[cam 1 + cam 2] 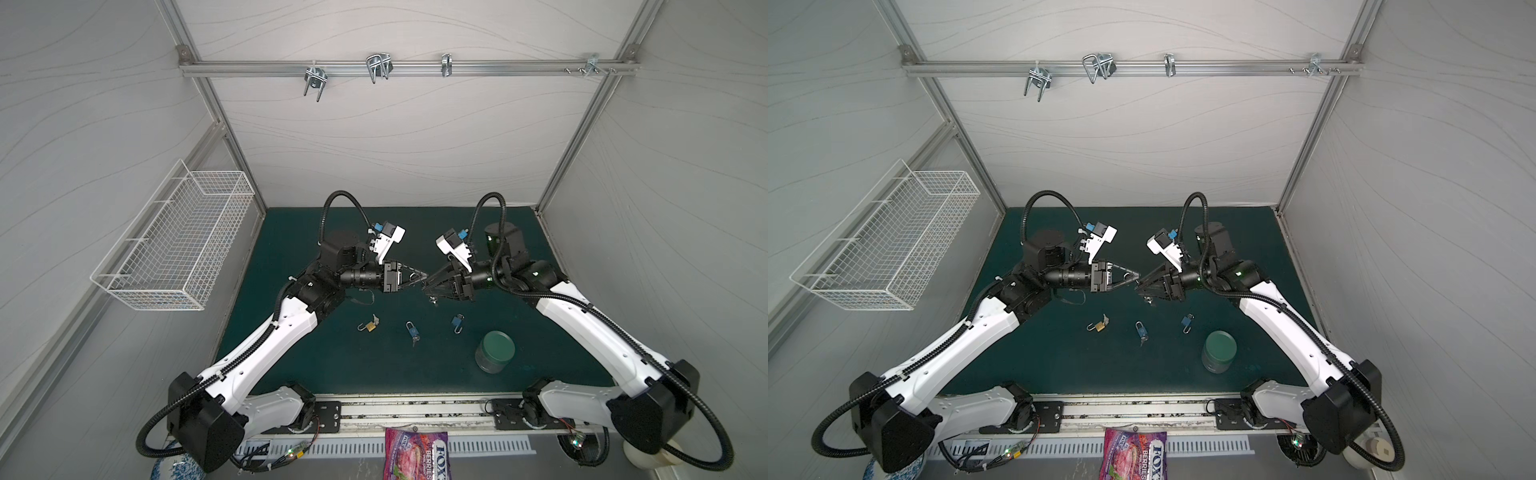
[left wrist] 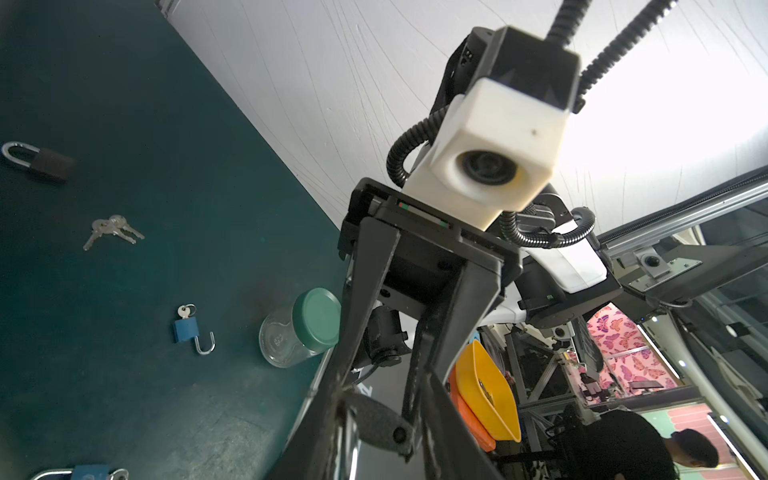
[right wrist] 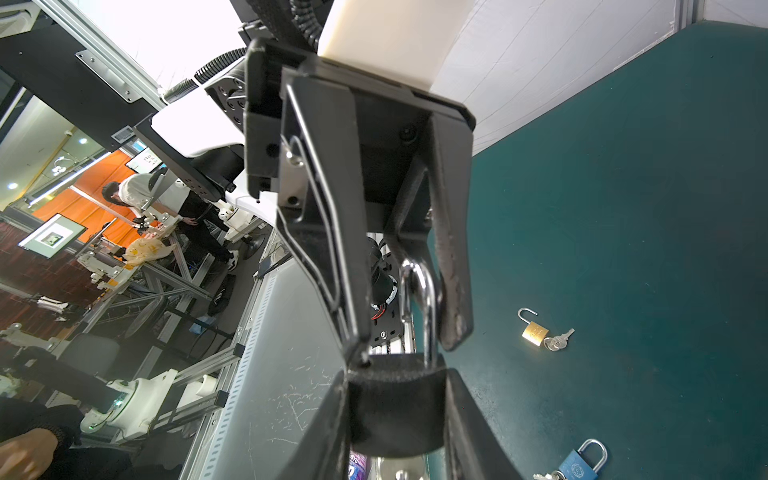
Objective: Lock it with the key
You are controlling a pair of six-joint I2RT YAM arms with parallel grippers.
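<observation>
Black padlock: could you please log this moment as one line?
right tool: shut on black padlock | left tool: open around its shackle | both raised above mat

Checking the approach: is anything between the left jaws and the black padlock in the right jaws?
Nothing visible: the black padlock, clamped in the right jaws, has its shackle between the left jaws.
</observation>
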